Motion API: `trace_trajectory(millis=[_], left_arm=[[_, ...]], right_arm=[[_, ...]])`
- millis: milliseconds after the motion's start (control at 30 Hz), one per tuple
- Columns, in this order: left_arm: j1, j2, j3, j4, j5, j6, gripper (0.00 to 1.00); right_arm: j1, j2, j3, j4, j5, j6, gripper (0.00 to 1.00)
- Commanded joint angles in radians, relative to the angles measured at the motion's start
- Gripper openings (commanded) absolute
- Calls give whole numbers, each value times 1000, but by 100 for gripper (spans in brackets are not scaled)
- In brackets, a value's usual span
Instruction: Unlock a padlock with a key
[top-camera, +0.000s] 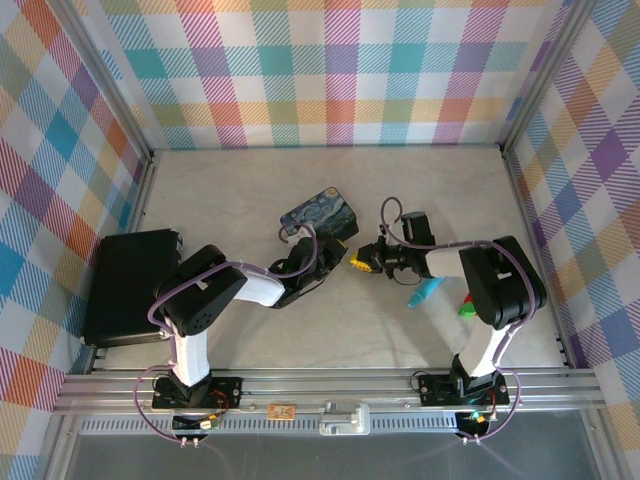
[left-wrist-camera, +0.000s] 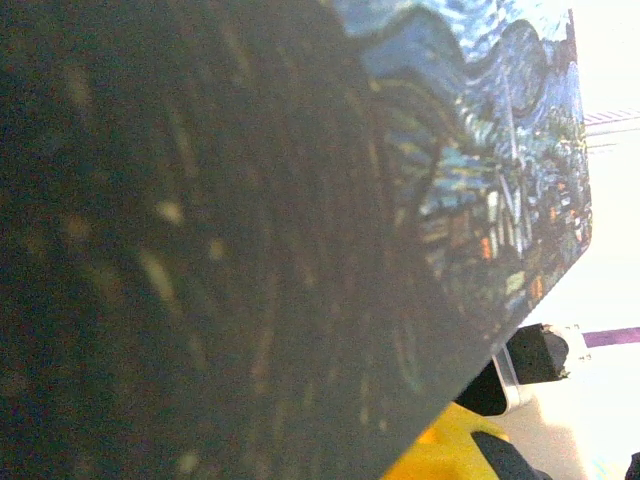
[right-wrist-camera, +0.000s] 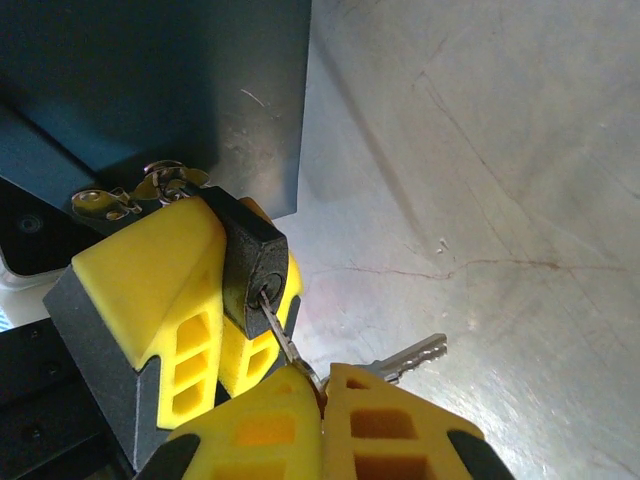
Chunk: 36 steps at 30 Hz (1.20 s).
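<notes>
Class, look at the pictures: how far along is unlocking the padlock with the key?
Done: the left hand grips the padlock, and the key's tip is at its keyhole. In hand: the right hand pinches the key. Left: pushing it in and turning it so the padlock opens; nothing shows it open yet.
</notes>
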Motion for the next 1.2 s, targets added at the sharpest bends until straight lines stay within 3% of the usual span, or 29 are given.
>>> trace_trajectory(millis=[0,500,667,900,1167], left_arm=[[-1,-31,28,5,-70,28,0],[-1,-26,48,-5,-125,60,0],[-1,-5,61,21,-81,66,0],[-4,18,59,106,129,34,0],[-38,-43,28,74,295,39,0]], right_arm=[[-4,-52,-22,-55,-3,1,0],[-11,-157,-43,-85,-36,173,0],[-9,-149,21,-159,2,36,0],[-15,-49,246,-433,34,-388,0],[-50,135,402,-454,-67,-425,0]])
